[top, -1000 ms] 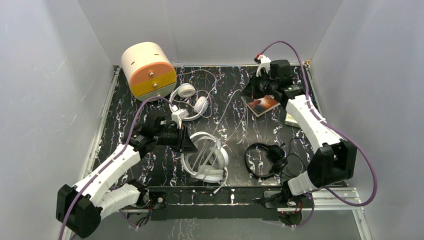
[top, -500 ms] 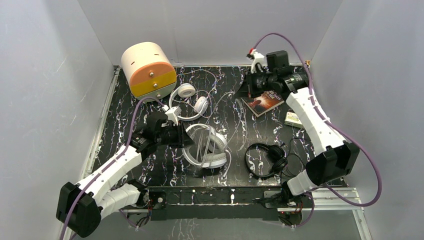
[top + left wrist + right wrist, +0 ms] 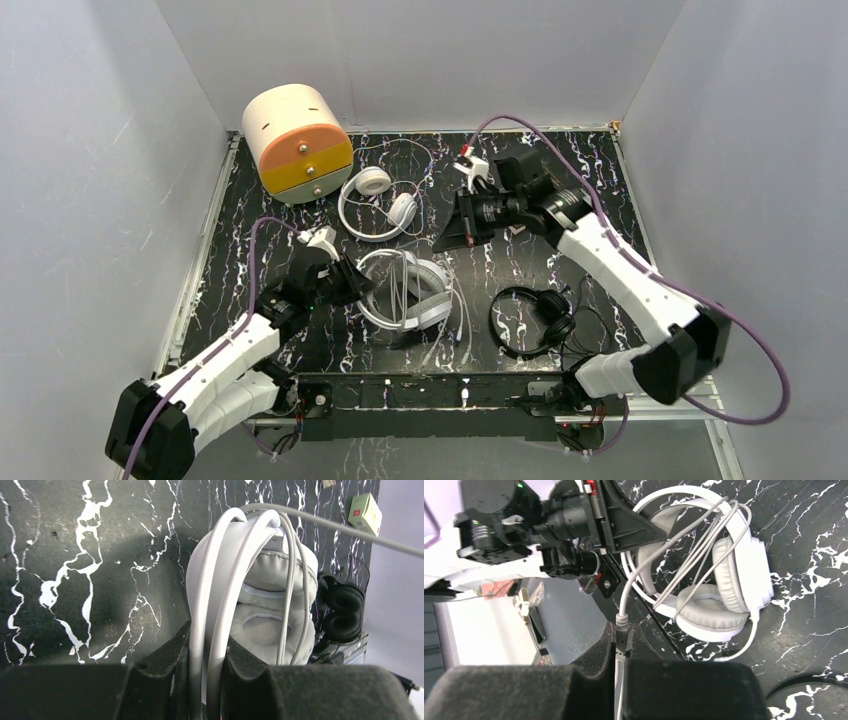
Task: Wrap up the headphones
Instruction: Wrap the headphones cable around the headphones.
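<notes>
Near the desk's near edge, abt mid-width, sits the big white over-ear pair. The left gripper comes in from the left-edge side, fingers narrow & clamped on its headband. The right gripper hangs over desk centre, fingers pinched tight on the cord's joint where it splits in two. The cord runs from there down to the big pair.

Room: open marble along the left edge & at the far-right corner. The drawer box fills the far-left corner, w/ the slim white on-ear pair just beside it. The black pair lies by the near edge, right of the big pair, apart from it.

Several cord loops cross the headband & grey cups. The left wrist view also shows a small green-white box toward the right edge, which the top view doesn't show. Can't tell if the big pair is off the surface.
</notes>
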You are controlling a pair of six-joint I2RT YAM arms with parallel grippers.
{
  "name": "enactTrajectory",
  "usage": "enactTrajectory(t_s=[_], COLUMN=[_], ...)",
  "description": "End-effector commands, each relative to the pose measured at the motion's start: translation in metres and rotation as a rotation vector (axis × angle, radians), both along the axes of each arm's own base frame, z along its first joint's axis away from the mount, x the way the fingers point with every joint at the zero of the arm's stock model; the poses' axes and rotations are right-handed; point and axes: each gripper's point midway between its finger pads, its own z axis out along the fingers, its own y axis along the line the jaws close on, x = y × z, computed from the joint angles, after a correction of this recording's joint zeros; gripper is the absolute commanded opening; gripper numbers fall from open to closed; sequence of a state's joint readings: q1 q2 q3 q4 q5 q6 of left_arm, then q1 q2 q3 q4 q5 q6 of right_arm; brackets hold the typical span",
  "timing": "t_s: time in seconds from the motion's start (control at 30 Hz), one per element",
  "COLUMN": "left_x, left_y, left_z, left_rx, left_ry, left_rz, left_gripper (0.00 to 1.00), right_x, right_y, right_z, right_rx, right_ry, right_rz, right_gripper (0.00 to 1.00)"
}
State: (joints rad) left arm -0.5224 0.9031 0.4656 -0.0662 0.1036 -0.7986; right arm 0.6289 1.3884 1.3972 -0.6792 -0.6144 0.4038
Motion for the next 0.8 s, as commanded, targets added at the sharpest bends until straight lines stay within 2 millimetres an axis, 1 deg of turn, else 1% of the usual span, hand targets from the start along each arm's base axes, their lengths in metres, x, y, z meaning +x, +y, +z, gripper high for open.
enactTrajectory(t_s=[0.0, 0.07, 0.13, 0.17, 0.2, 0.27, 0.37, 0.47, 0.5, 0.53, 0.57, 0.67, 0.77], left_x=[0.015, 0.017, 0.018, 0.018, 0.018, 0.018, 0.017, 0.016, 0.015, 0.017, 0.016, 0.019, 0.021], left_y=[0.012, 0.011, 0.013, 0.014, 0.017, 0.021, 0.024, 0.021, 0.02, 0.017, 0.015, 0.009, 0.007], left_z=[0.005, 0.003, 0.0, -0.002, -0.003, -0.005, -0.005, -0.005, -0.005, 0.0, 0.0, 0.013, 0.027], left_rx=[-0.034, -0.069, -0.089, -0.104, -0.118, -0.16, -0.221, -0.292, -0.326, -0.374, -0.404, -0.491, -0.549], left_ry=[-0.044, -0.044, -0.041, -0.035, -0.036, -0.031, -0.033, -0.013, -0.002, 0.001, 0.01, -0.003, -0.033], left_rz=[0.156, 0.177, 0.212, 0.235, 0.259, 0.311, 0.361, 0.391, 0.402, 0.412, 0.417, 0.415, 0.412], left_gripper=[0.0, 0.0, 0.0, 0.0, 0.0, 0.0, 0.0, 0.0, 0.0, 0.0, 0.0, 0.0, 0.0], right_x=[-0.016, -0.024, -0.028, -0.029, -0.027, -0.028, -0.033, -0.037, -0.036, -0.039, -0.037, -0.035, -0.038], right_y=[0.006, 0.012, 0.016, 0.017, 0.018, 0.019, 0.028, 0.036, 0.037, 0.039, 0.038, 0.036, 0.033], right_z=[0.035, 0.013, -0.011, -0.028, -0.036, -0.062, -0.091, -0.108, -0.114, -0.12, -0.125, -0.138, -0.153], right_rx=[0.15, 0.113, 0.079, 0.05, 0.033, -0.015, -0.048, -0.066, -0.083, -0.099, -0.118, -0.151, -0.169], right_ry=[-0.05, -0.036, -0.029, -0.023, -0.033, -0.047, -0.074, -0.13, -0.155, -0.179, -0.203, -0.259, -0.253], right_rz=[-0.035, -0.035, -0.05, -0.066, -0.082, -0.111, -0.127, -0.149, -0.163, -0.165, -0.178, -0.198, -0.189], right_gripper=[0.0, 0.0, 0.0, 0.0, 0.0, 0.0, 0.0, 0.0, 0.0, 0.0, 0.0, 0.0, 0.0])
